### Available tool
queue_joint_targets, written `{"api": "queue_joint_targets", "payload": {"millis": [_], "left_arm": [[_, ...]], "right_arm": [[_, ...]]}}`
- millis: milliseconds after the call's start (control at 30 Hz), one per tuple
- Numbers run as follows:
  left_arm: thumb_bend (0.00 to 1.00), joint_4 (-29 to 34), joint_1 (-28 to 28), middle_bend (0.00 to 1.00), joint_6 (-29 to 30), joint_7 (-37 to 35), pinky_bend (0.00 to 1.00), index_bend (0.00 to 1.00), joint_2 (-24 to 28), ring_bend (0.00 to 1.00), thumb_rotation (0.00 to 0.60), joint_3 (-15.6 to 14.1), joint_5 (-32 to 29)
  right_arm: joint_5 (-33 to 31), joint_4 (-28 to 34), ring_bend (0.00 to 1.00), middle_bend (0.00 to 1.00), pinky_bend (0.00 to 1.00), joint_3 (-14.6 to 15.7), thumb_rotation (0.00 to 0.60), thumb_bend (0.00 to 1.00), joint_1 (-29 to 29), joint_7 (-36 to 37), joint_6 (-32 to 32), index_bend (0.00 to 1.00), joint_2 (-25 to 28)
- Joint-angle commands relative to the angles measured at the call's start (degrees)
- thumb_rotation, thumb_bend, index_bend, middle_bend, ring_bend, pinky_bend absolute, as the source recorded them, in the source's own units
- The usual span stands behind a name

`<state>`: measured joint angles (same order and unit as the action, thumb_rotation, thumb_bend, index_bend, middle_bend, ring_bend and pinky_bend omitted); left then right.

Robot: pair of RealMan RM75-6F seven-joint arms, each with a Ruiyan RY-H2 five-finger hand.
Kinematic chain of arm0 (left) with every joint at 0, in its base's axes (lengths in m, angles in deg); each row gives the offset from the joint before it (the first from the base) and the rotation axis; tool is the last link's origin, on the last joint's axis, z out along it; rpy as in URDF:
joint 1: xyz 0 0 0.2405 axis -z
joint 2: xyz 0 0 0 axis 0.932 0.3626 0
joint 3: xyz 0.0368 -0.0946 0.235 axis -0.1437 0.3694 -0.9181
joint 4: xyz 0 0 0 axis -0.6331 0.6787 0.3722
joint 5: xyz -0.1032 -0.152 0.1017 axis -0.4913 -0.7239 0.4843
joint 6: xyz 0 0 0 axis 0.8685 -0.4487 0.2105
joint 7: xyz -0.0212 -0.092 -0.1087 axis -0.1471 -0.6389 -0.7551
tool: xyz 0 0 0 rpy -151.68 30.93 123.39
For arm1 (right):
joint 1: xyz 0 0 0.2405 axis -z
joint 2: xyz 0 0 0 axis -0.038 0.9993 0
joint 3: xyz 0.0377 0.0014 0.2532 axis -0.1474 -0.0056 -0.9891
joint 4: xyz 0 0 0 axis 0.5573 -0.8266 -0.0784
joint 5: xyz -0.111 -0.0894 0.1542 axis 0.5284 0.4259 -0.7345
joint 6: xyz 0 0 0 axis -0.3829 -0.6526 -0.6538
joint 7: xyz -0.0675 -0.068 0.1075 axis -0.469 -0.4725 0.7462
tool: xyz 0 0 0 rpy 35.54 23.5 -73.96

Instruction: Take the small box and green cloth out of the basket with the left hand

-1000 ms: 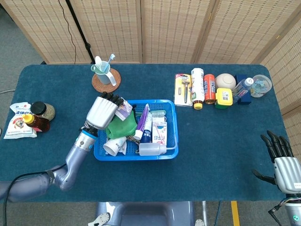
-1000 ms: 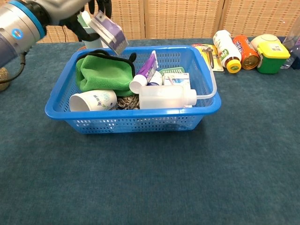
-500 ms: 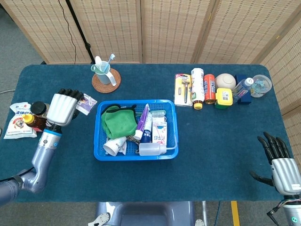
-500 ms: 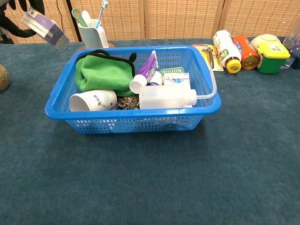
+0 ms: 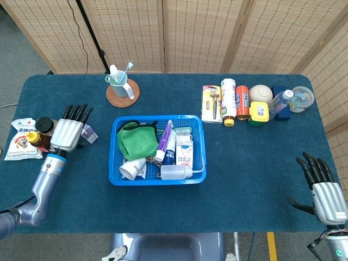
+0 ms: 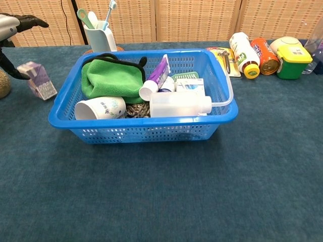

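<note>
The small box (image 6: 39, 79) sat on the table near its left edge, the left hand (image 5: 69, 132) above it, fingers spread and empty. The green cloth (image 5: 137, 142) lay in the basket (image 5: 198, 163); that hand needed to reach there next. The right hand (image 5: 326, 190) hung open and idle.

Hidden and cropped parts

From the head camera the left hand (image 5: 69, 130) covers most of the small box (image 5: 89, 134), so whether they touch cannot be told; the chest camera cuts that hand at its left edge. The right hand (image 5: 322, 187) is cropped at the head frame's bottom corner. In the basket (image 6: 141, 128) the green cloth (image 6: 111, 78) hides what lies under it, and the carton labels are too small to read
</note>
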<state>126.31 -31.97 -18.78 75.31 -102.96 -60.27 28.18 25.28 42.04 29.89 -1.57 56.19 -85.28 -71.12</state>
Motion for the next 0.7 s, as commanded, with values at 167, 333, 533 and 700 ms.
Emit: {"api": "queue_joint_targets", "payload": {"millis": [167,333,533,700], "left_arm": [[0.02,10.4,-2.2,0.00,4.8,-5.9,0.00,0.00,6.5,0.00,0.600,0.0,7.0],[0.02,15.8,-0.6,0.00,3.5,-5.5,0.00,0.00,7.9,0.00,0.600,0.6,8.7],[0.02,19.1,3.2,0.00,-0.9,0.2,0.00,0.00,5.3,0.00,0.600,1.8,5.4],[0.02,18.7,6.0,0.00,-3.7,4.8,0.00,0.00,1.8,0.00,0.600,2.4,1.4]], "right_arm": [[0.4,0.2,0.00,0.00,0.00,0.1,0.600,0.00,0.2,0.3,-0.6,0.00,0.2],[0.6,0.2,0.00,0.00,0.00,0.2,0.600,0.00,0.2,0.4,-0.6,0.00,0.2],[0.6,0.1,0.00,0.00,0.00,0.2,0.600,0.00,0.2,0.8,-0.7,0.00,0.4],[0.2,-0.1,0.00,0.00,0.00,0.0,0.600,0.00,0.2,1.3,-0.7,0.00,0.5]]}}
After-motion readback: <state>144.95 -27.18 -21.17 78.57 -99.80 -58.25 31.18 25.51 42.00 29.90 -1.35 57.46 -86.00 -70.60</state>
